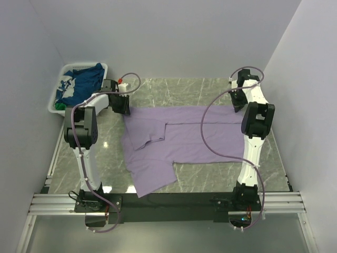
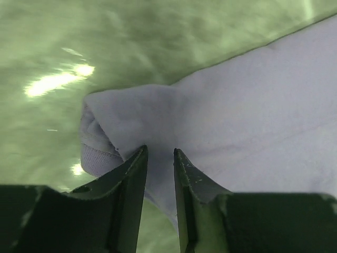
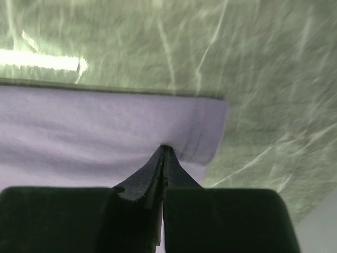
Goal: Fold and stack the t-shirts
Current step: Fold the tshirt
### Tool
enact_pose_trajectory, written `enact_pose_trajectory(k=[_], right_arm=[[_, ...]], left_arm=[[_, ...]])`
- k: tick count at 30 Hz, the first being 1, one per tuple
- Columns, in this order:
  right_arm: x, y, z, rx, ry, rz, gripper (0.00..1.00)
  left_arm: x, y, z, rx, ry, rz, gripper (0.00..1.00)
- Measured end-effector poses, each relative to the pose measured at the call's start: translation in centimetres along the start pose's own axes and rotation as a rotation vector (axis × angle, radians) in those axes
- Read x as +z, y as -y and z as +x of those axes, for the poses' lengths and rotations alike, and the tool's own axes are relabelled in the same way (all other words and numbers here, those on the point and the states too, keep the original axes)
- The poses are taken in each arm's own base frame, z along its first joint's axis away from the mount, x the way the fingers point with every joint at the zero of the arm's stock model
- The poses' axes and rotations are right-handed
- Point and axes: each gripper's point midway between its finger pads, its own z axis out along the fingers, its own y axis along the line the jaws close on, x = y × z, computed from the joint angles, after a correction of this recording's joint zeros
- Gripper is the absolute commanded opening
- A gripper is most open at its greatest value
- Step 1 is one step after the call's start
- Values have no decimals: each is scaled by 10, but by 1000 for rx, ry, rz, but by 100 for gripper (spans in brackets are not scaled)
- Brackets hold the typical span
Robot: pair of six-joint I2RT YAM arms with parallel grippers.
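A large lavender t-shirt (image 1: 179,137) lies spread on the marble table, with one sleeve folded in over its middle. My left gripper (image 1: 121,108) is at the shirt's far left corner. In the left wrist view that gripper (image 2: 159,152) stands open with a narrow gap, and a bunched fold of the shirt (image 2: 131,116) lies between its fingers. My right gripper (image 1: 238,104) is at the far right corner. In the right wrist view it (image 3: 164,148) is shut on the shirt's hemmed corner (image 3: 200,132). A navy t-shirt (image 1: 84,79) with white print lies crumpled in the basket.
A white slatted basket (image 1: 79,67) stands at the far left corner, with a bit of green cloth (image 1: 60,105) at its near end. White walls close in the table on three sides. Bare marble (image 1: 174,87) runs behind the shirt.
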Motion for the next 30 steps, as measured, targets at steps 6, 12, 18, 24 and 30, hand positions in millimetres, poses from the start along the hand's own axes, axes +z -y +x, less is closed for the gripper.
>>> enact_pose_trajectory(k=[6, 12, 18, 24, 30], right_arm=[[4, 3, -21, -11, 48, 60, 0], [8, 3, -51, -39, 132, 166, 2], [-4, 9, -77, -32, 233, 241, 48], [-90, -4, -52, -101, 301, 175, 84], [-205, -37, 13, -275, 429, 89, 81]], left_arm=[[9, -30, -27, -17, 22, -34, 40], [18, -37, -53, 16, 57, -30, 51], [-3, -31, -75, 56, 107, 2, 76], [-113, 20, -78, 196, 215, 73, 91], [-219, 82, -27, 452, 321, 114, 87]])
